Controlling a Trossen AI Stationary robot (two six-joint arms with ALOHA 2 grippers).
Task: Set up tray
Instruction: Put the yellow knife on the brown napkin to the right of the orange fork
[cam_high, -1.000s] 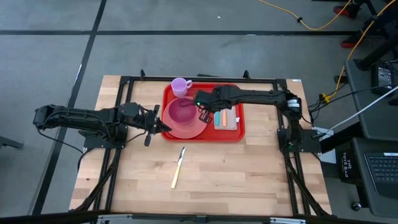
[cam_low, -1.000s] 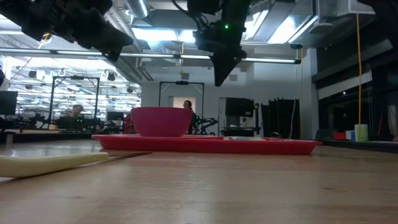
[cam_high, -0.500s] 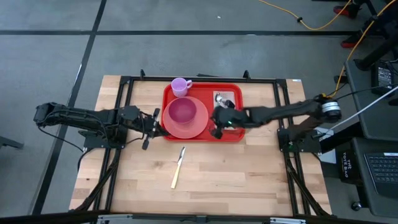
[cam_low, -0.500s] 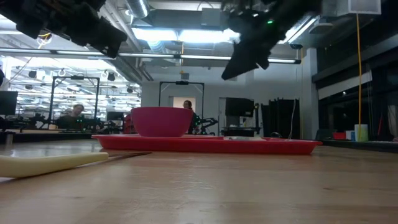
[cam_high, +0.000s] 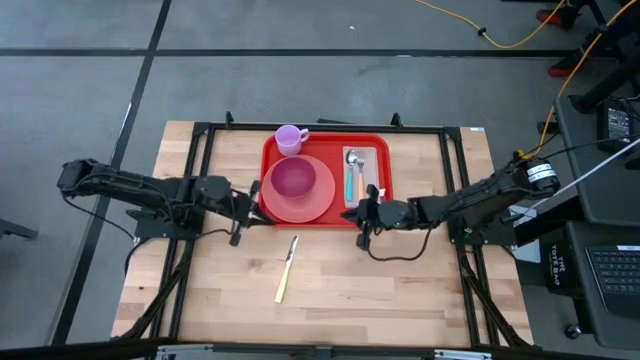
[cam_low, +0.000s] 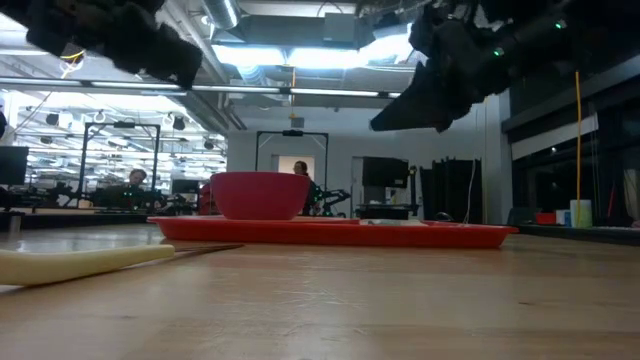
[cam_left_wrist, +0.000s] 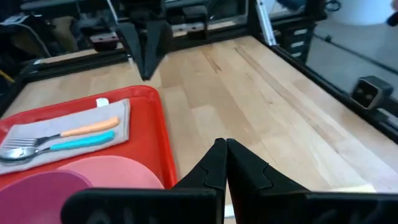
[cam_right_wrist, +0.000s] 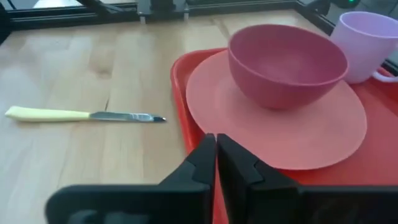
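Note:
The red tray (cam_high: 322, 224) lies on the table's far middle. It carries a pink plate (cam_high: 305, 208) with a dark pink bowl (cam_high: 293, 178), a lilac cup (cam_high: 290, 138) and a pale napkin (cam_high: 368, 178) with a fork and spoon (cam_left_wrist: 59, 140). A yellow-handled knife (cam_high: 287, 268) lies on the wood, nearer than the tray. My left gripper (cam_high: 243, 208) hovers shut beside the tray's left rim (cam_left_wrist: 158, 143). My right gripper (cam_high: 362, 215) hovers shut over the tray's near right corner, pointing toward the plate (cam_right_wrist: 273, 124). Both are well above the table in the low view.
A black metal frame (cam_high: 330, 125) runs around the table's far edge and sides, with the arm bases at left and right. Bare wood (cam_high: 380, 290) stretches across the near half around the knife (cam_right_wrist: 81, 115).
My right gripper has drawn back from above the tray's napkin toward the table's near right, sinking and tipping from pointing down to a shallow slant. The napkin with its fork and spoon now lies uncovered. The tray and dishes have not moved.

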